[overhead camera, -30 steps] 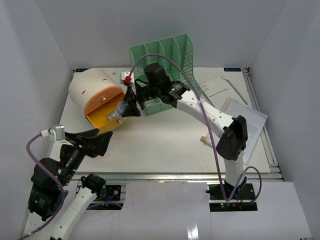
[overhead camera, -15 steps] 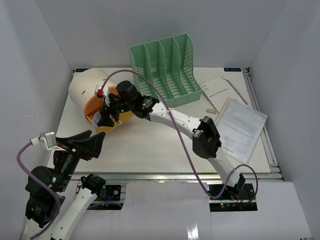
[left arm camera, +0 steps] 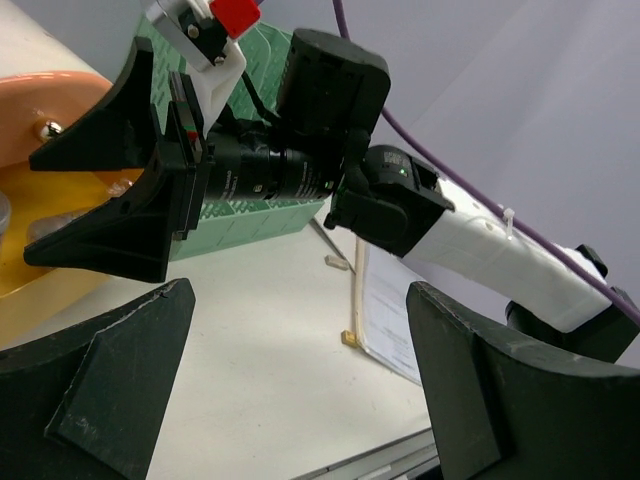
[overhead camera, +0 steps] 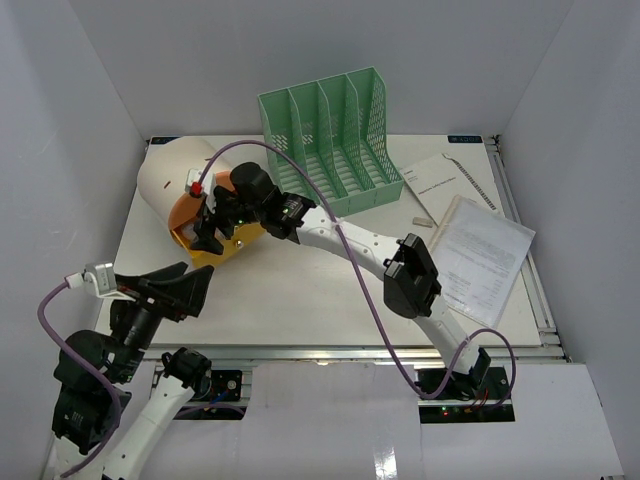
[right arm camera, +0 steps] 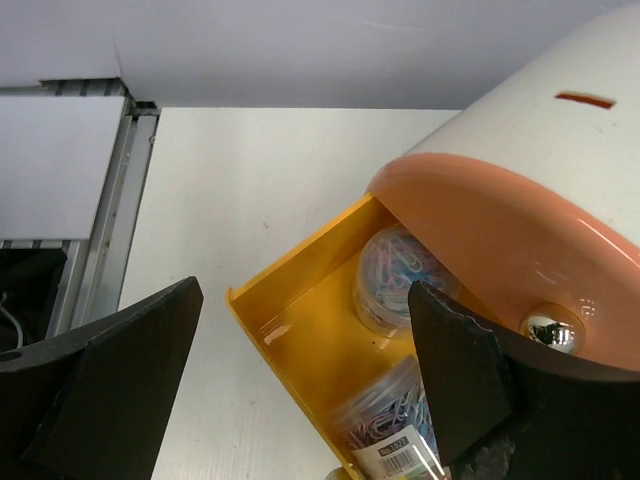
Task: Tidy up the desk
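On the left of the white desk (overhead camera: 310,290) lies a cream and orange organiser (overhead camera: 172,178) with its yellow drawer (right arm camera: 300,345) pulled out. Two clear tubs of coloured paper clips lie in the drawer: one at the back (right arm camera: 392,272), and a labelled one (right arm camera: 395,430) at the front, partly behind a finger. My right gripper (overhead camera: 210,235) hangs open right over the drawer, and nothing is between its fingers (right arm camera: 305,292). My left gripper (overhead camera: 188,287) is open and empty above the desk's near left, aimed at the right arm's wrist (left arm camera: 300,300).
A green mesh file rack (overhead camera: 325,135) stands at the back centre. Printed sheets (overhead camera: 480,250) and a thin wooden stick (left arm camera: 352,300) lie on the right, with a small pale block (overhead camera: 425,222) beside them. White walls close in on three sides.
My right arm swung left from the green rack to the drawer carrying a paper-clip tub. Its jaws then opened, and the tub now lies in the drawer. The left arm barely moved.
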`<state>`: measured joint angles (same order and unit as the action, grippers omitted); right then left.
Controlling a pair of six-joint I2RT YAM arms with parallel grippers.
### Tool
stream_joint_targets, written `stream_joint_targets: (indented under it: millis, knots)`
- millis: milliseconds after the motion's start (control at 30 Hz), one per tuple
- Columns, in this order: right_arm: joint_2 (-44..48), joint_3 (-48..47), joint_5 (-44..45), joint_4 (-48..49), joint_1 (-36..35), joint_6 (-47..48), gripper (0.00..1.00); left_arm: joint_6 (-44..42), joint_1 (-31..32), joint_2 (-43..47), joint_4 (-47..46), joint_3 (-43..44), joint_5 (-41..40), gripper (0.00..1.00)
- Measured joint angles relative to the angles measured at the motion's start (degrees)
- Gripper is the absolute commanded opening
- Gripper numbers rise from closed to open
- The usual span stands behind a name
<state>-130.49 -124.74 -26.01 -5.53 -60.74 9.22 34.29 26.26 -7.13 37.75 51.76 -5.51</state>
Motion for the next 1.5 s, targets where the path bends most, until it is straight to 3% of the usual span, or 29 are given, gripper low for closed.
stream_joint_targets:
  millis: [67, 200, 333, 433, 533, 700, 867, 933, 967, 1000, 1033, 1200, 1500]
  knots:
    - [1.1, 0.5, -2.2, -1.8, 0.5, 2.3, 0.93, 0.0, 0.0, -0.3, -0.1, -0.7, 1.4, 0.98]
    - [8.8, 6.7, -10.1, -5.1, 4.0, 6.9, 0.69, -0.7, 0.0, -4.8, -0.6, -3.2, 6.8, 0.96]
    - [23.8, 23.6, -18.3, -5.3, 14.1, 10.7, 0.26, -2.6, 0.0, -14.0, -3.3, -6.2, 13.1, 0.55]
    - [35.3, 38.4, -20.0, -4.3, 24.3, 13.1, 0.19, -5.3, 0.0, -23.6, -4.7, -7.3, 16.2, 0.36]
    - [46.0, 54.6, -19.8, -5.3, 30.8, 16.3, 0.18, -10.4, 0.0, -35.9, -6.0, -6.3, 18.3, 0.33]
    - [56.0, 73.1, -22.0, -8.3, 33.4, 20.9, 0.20, -22.3, 0.5, -56.2, -5.7, -2.4, 17.9, 0.37]
    - [59.0, 76.8, -24.8, -8.5, 39.6, 22.6, 0.22, -35.9, 1.0, -66.0, -4.9, -0.5, 12.7, 0.47]
    - [59.5, 76.8, -25.7, -7.8, 41.4, 22.7, 0.22, -40.8, 1.2, -67.5, -4.9, -0.1, 8.3, 0.60]
    - [59.6, 76.8, -26.1, -7.6, 41.9, 22.8, 0.22, -42.8, 1.3, -68.2, -5.3, 0.2, 5.4, 0.71]
    - [59.7, 76.8, -26.6, -7.4, 42.2, 22.9, 0.22, -44.7, 1.4, -68.7, -5.7, 0.4, 2.2, 0.89]
    - [59.7, 76.8, -26.9, -7.4, 42.2, 22.9, 0.22, -46.3, 1.5, -69.2, -6.6, 0.7, -0.6, 0.97]
    - [59.7, 76.9, -28.4, -7.4, 42.5, 23.0, 0.23, -53.2, 0.5, -71.4, -11.3, 1.1, -11.8, 0.98]
    - [60.9, 77.7, -30.6, -6.9, 45.4, 23.2, 0.23, -57.5, -3.9, -79.7, -16.2, 8.2, -17.0, 0.98]
